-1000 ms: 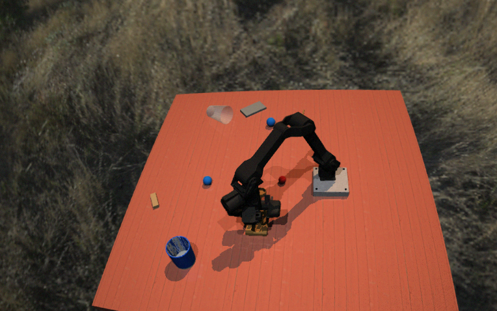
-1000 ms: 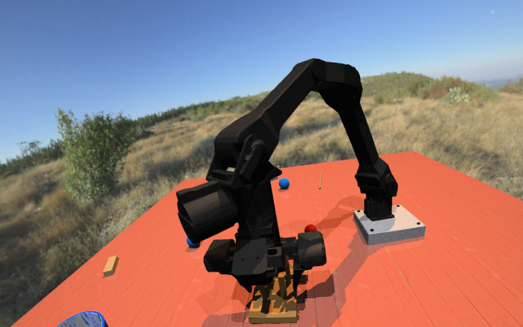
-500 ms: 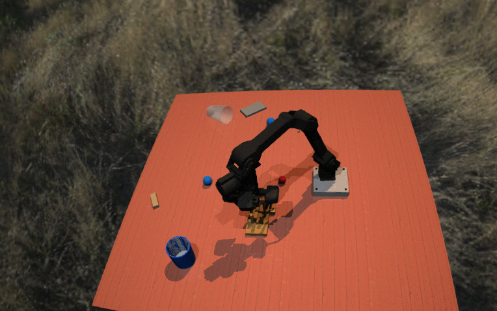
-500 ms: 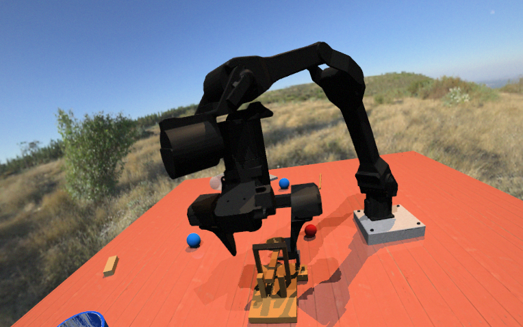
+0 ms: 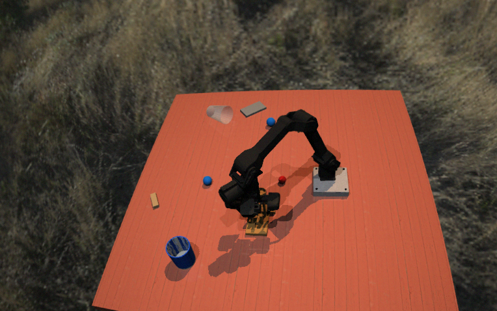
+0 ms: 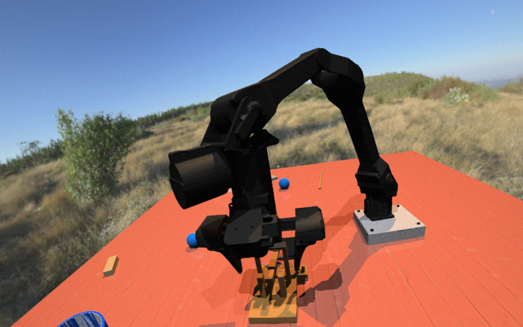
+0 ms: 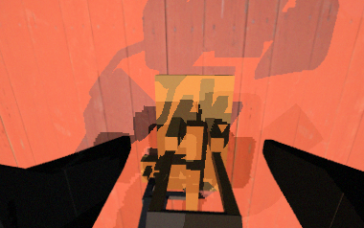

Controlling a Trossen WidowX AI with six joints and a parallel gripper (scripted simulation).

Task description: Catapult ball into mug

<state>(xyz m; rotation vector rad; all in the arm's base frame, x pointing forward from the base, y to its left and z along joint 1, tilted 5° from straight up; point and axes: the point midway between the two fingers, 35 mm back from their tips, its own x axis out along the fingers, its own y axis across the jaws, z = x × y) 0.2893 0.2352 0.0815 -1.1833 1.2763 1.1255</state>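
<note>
Catapult [image 5: 256,231] [image 6: 272,314] [image 7: 193,88] stands on the table, low in the exterior frame, beneath the gripper [image 5: 261,216] [image 6: 268,268] [image 7: 195,144], whose fingers are spread wide and grip nothing. In the top frame, a red ball [image 5: 282,179] lies right of centre, a blue ball [image 5: 207,180] [image 6: 192,240] left of centre, another blue ball [image 5: 270,121] [image 6: 283,182] above centre, and the blue mug [image 5: 185,260] [image 6: 100,319] stands upright at lower left.

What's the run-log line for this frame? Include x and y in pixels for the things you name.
tool [image 5: 258,220] [image 6: 270,265] [image 7: 195,144]: open, nothing held | pose: above wooden catapult [image 5: 256,231] [image 6: 272,314] [image 7: 193,86] | blue mug [image 5: 185,258] [image 6: 83,321]: upright | red ball [image 5: 282,179]: on table, not loaded
</note>
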